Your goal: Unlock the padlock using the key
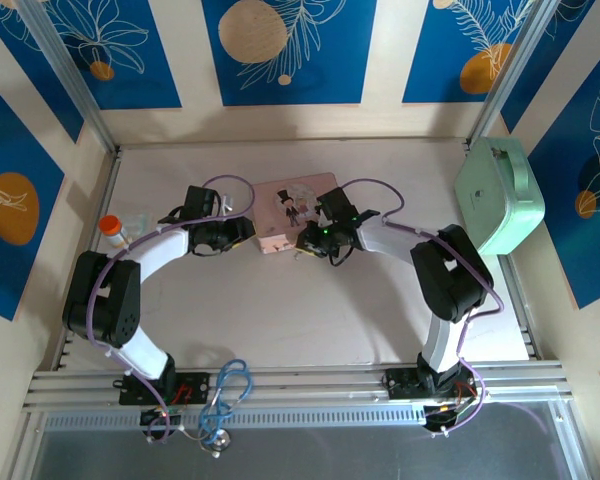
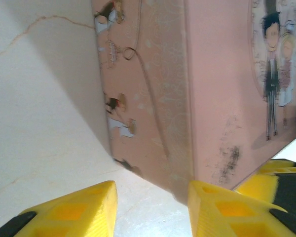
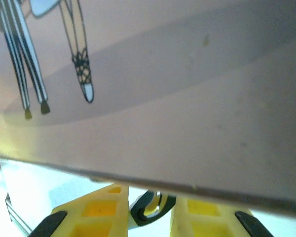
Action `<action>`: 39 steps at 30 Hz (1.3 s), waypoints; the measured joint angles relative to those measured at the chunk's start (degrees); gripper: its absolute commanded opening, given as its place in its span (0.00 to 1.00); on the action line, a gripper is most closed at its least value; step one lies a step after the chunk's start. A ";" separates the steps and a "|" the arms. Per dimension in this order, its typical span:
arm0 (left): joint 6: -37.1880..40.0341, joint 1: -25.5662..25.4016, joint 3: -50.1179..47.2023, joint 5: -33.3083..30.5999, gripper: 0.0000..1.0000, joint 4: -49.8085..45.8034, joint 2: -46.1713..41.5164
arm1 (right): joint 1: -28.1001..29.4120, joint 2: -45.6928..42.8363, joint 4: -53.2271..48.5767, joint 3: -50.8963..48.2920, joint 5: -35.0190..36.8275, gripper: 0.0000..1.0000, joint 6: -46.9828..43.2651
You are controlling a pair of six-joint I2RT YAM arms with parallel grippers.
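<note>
Padlock was too small for me to pick out with any certainty. I judged that it hung somewhere along the near edge of the pink tin (image 1: pixel 298 200), because that was where both grippers met. The tin lay flat near the middle of the table (image 1: pixel 280 320) with its cartoon couple facing up. The two arms curved in toward it from either side.

On the left wrist camera, the left gripper (image 2: pixel 152 192) stood partly open. Its yellow fingers (image 2: pixel 69 212) were some way apart with nothing between them, and the tin's near corner stood just beyond the gap. I read that as a bracing pose, jaws ready at the corner so the tin would not slide or turn while the other arm worked on the lock. A yellow finger of the right arm showed at the right edge of that view, so the two grippers were close together.

On the right wrist camera, the right gripper (image 3: pixel 150 197) sat close against the tin's edge. Its fingers were fairly near each other, with a small dark looped thing (image 3: pixel 147 207) in the gap. It might have been the key's head or ring, but I could not tell what it was, nor whether the jaws were clamped on it or merely around it.

My judgement was that the job stood at the lining-up stage. A mint-green case (image 1: pixel 500 195) and an orange-capped vial (image 1: pixel 113 230) sat well apart from the work.
</note>
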 measured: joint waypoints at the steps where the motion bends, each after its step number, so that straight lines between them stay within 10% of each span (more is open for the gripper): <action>1: 0.04 0.02 0.00 -0.33 0.41 -0.61 0.02 | -0.26 -0.15 -0.33 -0.04 0.39 0.11 0.07; 8: 0.42 0.09 0.00 -1.22 0.43 -2.27 0.04 | -0.02 -1.99 3.80 -4.37 5.60 0.09 2.60; 18: 0.15 -4.81 2.47 -4.46 0.74 -2.56 -1.27 | 2.19 -2.08 5.84 -5.03 8.37 0.09 4.39; 39: -12.00 -14.08 0.48 -20.46 0.62 0.85 -5.01 | 6.97 -3.72 9.99 -8.35 10.40 0.08 8.61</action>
